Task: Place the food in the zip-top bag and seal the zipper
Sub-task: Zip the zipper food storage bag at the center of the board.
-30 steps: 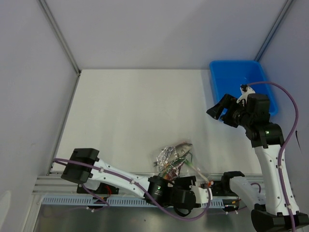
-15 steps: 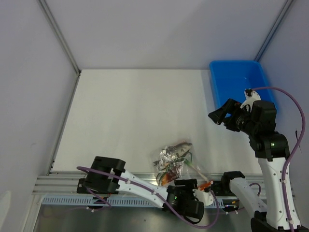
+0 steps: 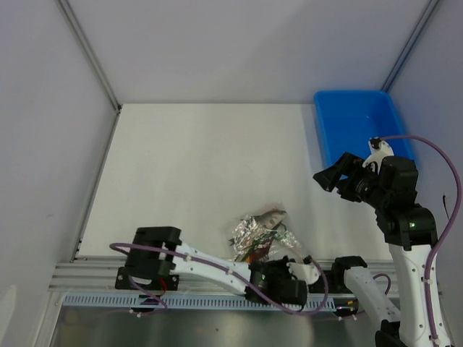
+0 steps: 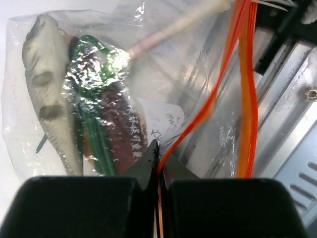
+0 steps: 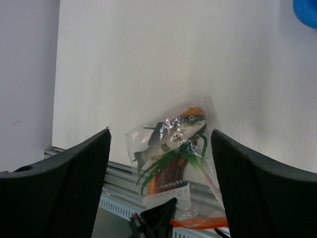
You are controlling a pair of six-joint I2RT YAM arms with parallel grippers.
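The clear zip-top bag (image 3: pixel 259 233) lies at the table's near edge, partly over the metal rail. Inside it are the food pieces: a grey fish (image 4: pixel 49 99), green leaf strips (image 4: pixel 93 144) and the orange bun with its dark red stripe (image 4: pixel 125 126). The same fish (image 5: pixel 171 133) shows in the right wrist view. My left gripper (image 3: pixel 289 267) is shut on one orange-red zipper (image 4: pixel 218 89) strip partway along the mouth; the other strip stands apart beside it. My right gripper (image 3: pixel 327 176) hangs open high above the table's right side, holding nothing.
A blue tray (image 3: pixel 322 126) stands at the back right, just behind the right gripper. An aluminium rail (image 3: pixel 101 275) runs along the near edge under the bag's mouth. Grey walls close the table at left, back and right.
My left gripper has closed on the zipper strip and its arm has shifted right along the near edge. The right arm drifted slightly nearer, still open.
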